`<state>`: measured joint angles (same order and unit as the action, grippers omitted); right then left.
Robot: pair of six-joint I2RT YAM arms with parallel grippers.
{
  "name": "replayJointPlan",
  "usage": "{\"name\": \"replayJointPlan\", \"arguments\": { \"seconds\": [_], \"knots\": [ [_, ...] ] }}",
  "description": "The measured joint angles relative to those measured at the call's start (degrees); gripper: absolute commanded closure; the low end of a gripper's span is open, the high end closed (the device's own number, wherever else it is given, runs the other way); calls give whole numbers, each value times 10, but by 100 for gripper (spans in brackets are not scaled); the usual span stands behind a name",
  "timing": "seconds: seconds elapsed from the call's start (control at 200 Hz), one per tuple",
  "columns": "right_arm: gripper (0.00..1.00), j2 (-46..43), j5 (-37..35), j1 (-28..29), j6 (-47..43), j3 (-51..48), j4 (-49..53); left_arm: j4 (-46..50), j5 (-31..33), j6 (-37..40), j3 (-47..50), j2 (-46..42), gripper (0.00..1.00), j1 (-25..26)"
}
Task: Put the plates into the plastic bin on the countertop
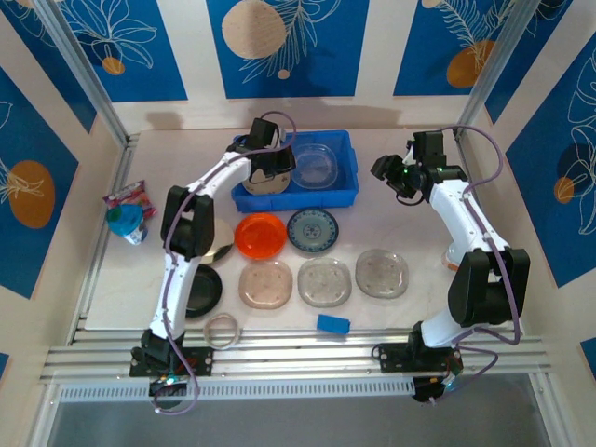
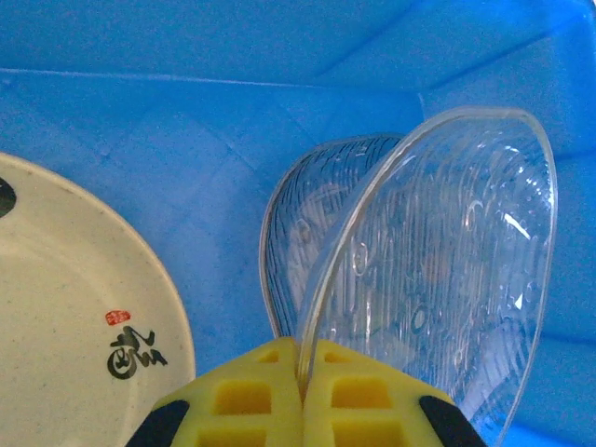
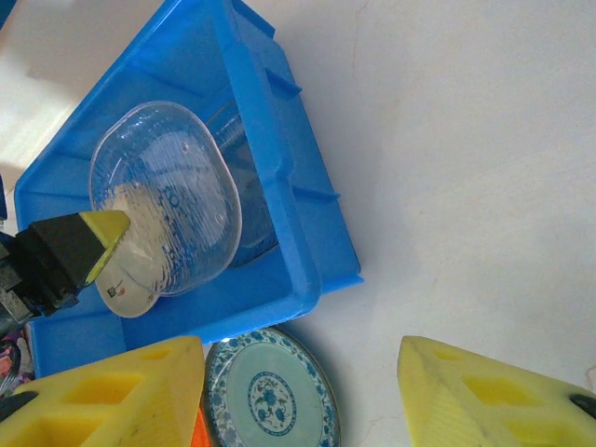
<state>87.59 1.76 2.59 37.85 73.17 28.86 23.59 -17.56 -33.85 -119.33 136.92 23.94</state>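
My left gripper (image 2: 303,372) is shut on the rim of a clear ribbed plate (image 2: 447,270), held tilted inside the blue plastic bin (image 1: 349,163). Under it lies a second clear plate (image 2: 307,233), with a beige plate (image 2: 65,307) beside them on the bin floor. My right gripper (image 3: 298,372) stands open and holds nothing, hovering right of the bin (image 3: 307,233) above the bare countertop. On the countertop (image 1: 400,233) lie an orange plate (image 1: 260,235), three translucent plates (image 1: 324,281) in a row and a black plate (image 1: 203,289).
A thin translucent ring (image 1: 223,330) and a small blue block (image 1: 332,323) lie near the front rail. A teal cup with a snack bag (image 1: 128,216) stands at the left edge. Silver rails (image 1: 102,112) border the counter.
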Motion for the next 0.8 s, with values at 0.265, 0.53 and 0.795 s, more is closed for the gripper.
{"name": "replayJointPlan", "arguments": {
  "seconds": [0.265,0.53,0.795],
  "knots": [
    [42,15,7,0,2,0,-1,-14,-5,-17,-21,20,100,0],
    [42,15,12,4,2,0,-2,-16,-7,-26,-55,55,100,1],
    [42,15,13,11,4,-1,-6,-16,-6,-35,-62,70,78,4]
  ]
}}
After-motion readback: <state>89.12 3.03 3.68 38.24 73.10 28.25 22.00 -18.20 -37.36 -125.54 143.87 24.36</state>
